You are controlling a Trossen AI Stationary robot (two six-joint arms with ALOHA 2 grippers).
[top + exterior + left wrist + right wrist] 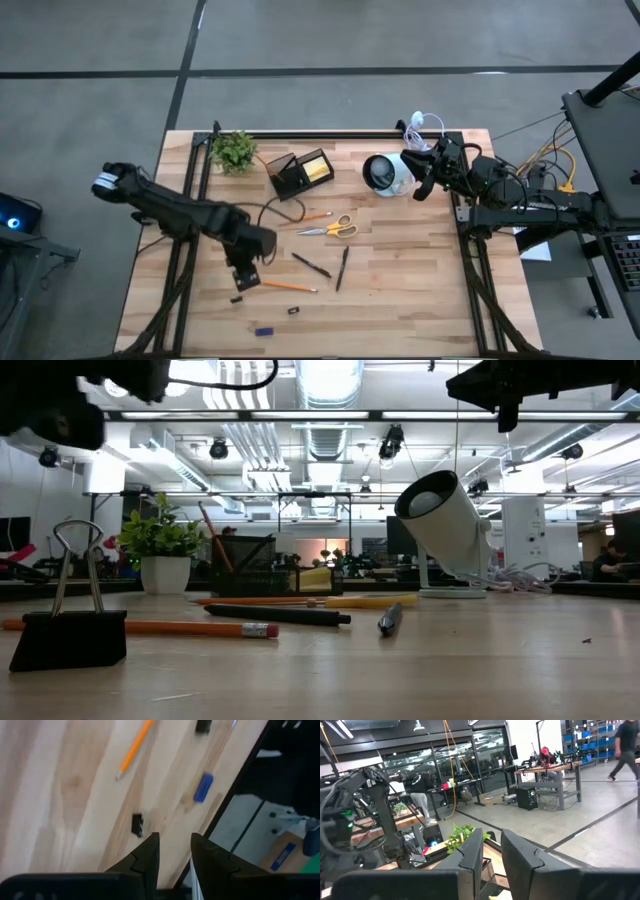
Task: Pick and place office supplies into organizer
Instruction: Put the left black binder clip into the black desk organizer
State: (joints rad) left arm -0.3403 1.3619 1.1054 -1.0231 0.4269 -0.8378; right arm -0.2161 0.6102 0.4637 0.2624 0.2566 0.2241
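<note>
At the near left of the pale wooden table (400,300), the left gripper (174,851) is held well above the boards, its arm stretched in from the left edge. Its two dark, wedge-shaped fingers are seen slightly parted with nothing between them. Just beyond the fingertips lies a small black binder clip (137,824); a blue eraser-like block (203,787) and an orange pencil (134,750) are seen nearby. Toward the middle, two slim dark pens (342,268), the yellow-handled scissors (332,228) and a second pencil (312,216) are scattered. At the far side, the black divided organizer (296,175) stands beside a small green plant (233,150). The right gripper (491,854) is raised at the far right near a white lamp (385,173), fingers narrowly parted and empty.
</note>
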